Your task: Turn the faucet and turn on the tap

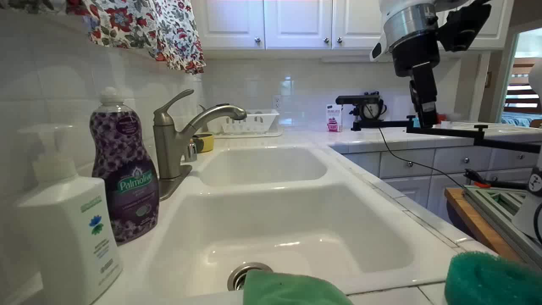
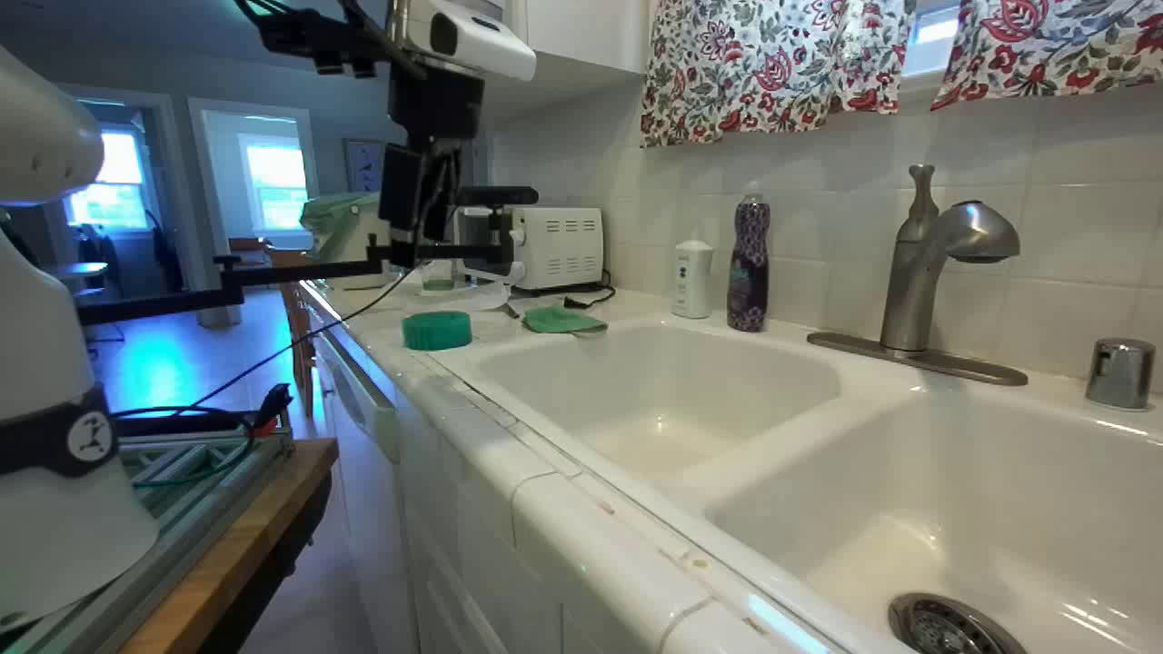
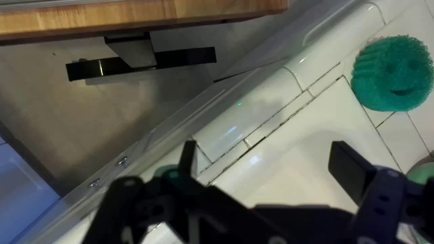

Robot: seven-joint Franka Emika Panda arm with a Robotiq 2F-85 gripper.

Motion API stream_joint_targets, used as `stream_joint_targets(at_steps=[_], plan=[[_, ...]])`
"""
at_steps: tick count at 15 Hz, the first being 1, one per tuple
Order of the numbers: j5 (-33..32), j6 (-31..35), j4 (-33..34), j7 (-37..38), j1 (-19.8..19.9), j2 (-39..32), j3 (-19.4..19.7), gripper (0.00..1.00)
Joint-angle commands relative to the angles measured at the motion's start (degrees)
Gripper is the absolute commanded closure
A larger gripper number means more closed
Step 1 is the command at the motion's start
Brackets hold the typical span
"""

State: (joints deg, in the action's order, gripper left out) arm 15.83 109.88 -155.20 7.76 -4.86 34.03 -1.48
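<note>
The faucet (image 1: 168, 148), which is also the tap, is brushed silver-grey metal and stands at the back edge of the sink; it shows in both exterior views (image 2: 911, 286). Its slim lever (image 1: 178, 98) sits on top and slants upward. The arched spout (image 1: 214, 114) points out over the sink, and no water shows under it. My gripper (image 3: 266, 150) is open and empty, its two black fingers wide apart. In both exterior views the gripper (image 1: 427, 120) hangs high on the robot's side of the sink, well apart from the faucet. The faucet is out of the wrist view.
A purple soap bottle (image 1: 125, 169) and a white pump dispenser (image 1: 72, 228) stand beside the faucet. A double white sink (image 2: 636, 341) lies below. A green scrubber (image 3: 391, 73) and a green cloth (image 2: 559, 320) lie on the counter. A black camera arm (image 1: 449, 132) reaches out near the robot.
</note>
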Motion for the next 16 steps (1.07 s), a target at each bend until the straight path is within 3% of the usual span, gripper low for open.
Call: stream_joint_targets(at_steps=[1, 7, 16], plan=[[0.32, -0.19, 0.08, -0.32, 0.71, 0.0, -0.65, 0.0], [-0.27, 0.35, -0.18, -0.38, 0.74, 0.21, -1.03, 0.0], [-0.1, 9.92, 1.03, 0.22, 0.44, -3.31, -2.26, 0.0]])
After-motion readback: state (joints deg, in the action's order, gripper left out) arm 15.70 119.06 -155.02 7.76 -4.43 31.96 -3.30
